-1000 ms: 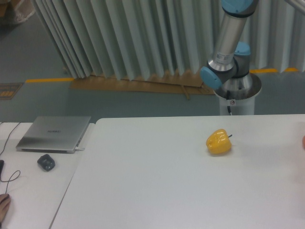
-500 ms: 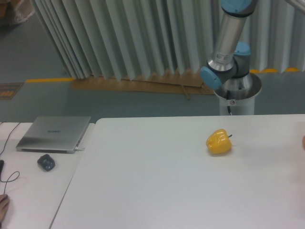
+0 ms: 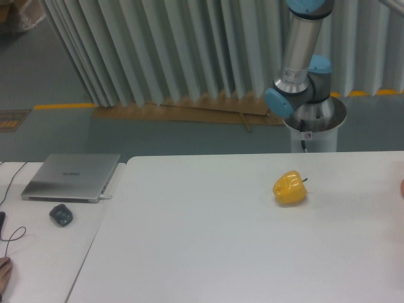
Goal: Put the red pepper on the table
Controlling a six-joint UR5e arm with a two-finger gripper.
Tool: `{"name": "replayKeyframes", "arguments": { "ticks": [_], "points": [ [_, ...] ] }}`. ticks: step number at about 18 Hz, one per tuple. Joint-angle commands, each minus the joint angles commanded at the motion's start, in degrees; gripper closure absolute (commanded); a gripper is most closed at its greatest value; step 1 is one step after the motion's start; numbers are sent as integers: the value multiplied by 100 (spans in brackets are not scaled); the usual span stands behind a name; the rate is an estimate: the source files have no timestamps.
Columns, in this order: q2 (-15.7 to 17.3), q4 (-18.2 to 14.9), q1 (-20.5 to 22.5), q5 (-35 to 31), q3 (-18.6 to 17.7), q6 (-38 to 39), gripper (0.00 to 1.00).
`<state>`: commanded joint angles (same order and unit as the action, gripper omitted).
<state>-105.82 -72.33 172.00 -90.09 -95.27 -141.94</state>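
The white table (image 3: 208,246) fills the lower right of the camera view. A tiny reddish sliver shows at the right edge of the frame; I cannot tell whether it is the red pepper, which otherwise is out of view. Only the arm's base and lower links (image 3: 303,82) show behind the table's far edge; the gripper itself is outside the frame.
A yellow bell pepper (image 3: 290,188) lies on the table, right of centre. On a smaller white desk at the left sit a closed laptop (image 3: 71,177) and a dark mouse (image 3: 61,215), with a cable and a fingertip at the bottom left corner.
The arm's upper link has shifted slightly left at the top of the frame. The yellow pepper and the desk items have not moved.
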Motion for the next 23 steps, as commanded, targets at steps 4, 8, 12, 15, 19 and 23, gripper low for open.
{"name": "replayKeyframes", "arguments": {
  "ticks": [4, 8, 12, 15, 19, 23],
  "points": [
    [219, -175, -62, 141, 0, 0, 78],
    [351, -404, -70, 334, 17, -18, 79],
    [553, -641, -228, 527, 18, 9, 79],
    [729, -816, -456, 676, 61, 70, 80],
    [870, -1063, -922, 791, 185, 640, 81],
    [888, -1072, -1326, 800, 185, 1255, 81]
  ]
}}
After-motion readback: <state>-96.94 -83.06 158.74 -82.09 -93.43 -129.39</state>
